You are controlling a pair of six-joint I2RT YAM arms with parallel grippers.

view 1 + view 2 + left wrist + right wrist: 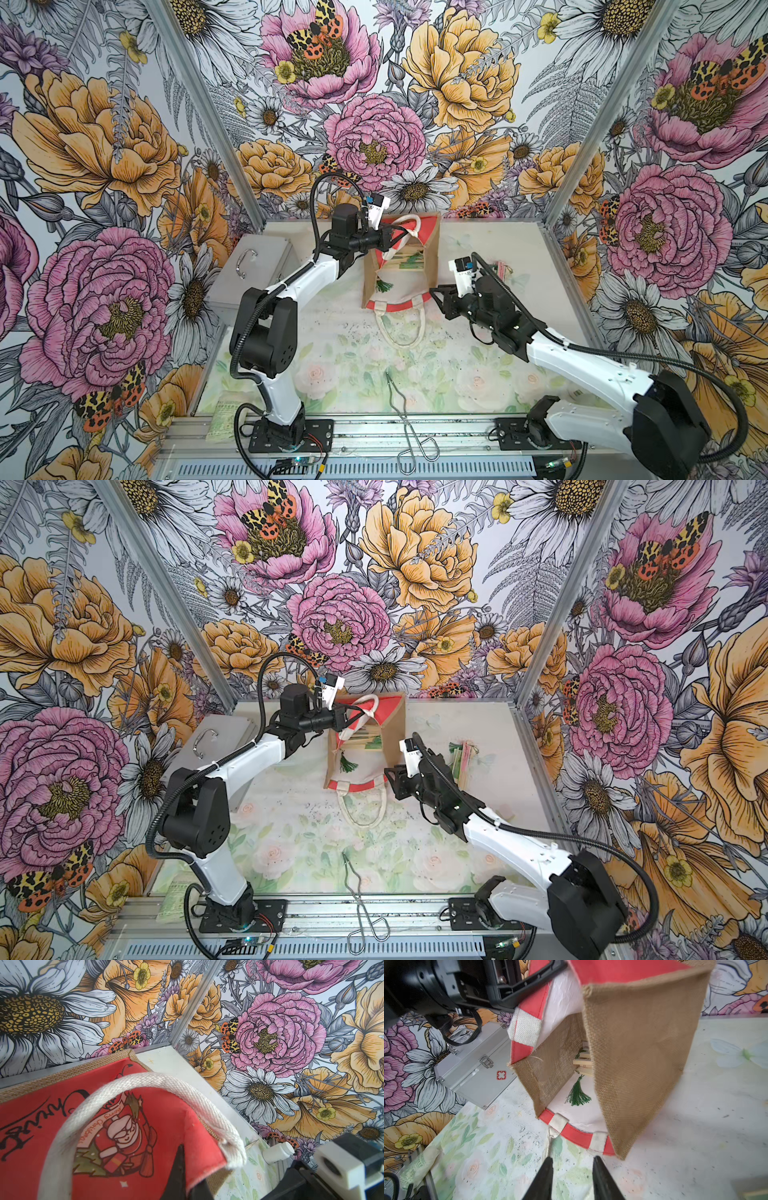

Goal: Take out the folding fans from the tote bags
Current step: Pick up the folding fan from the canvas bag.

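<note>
The left gripper (399,232) is clamping shut on the upper rim of the tote bag (430,249), which is lying on its side with its mouth gaping. The right gripper (572,1160) is hovering just in front of that mouth, jaws parted with nothing between them, tips close to the lower red-and-white rim. Straight ahead of it, deep inside the bag, several folding fans (583,1061) are resting in a stack, a green tassel (578,1095) trailing toward the gripper over the white lining. Behind that gripper, past its wrist, a pile of fans (463,756) is lying on the table (353,357).
</note>
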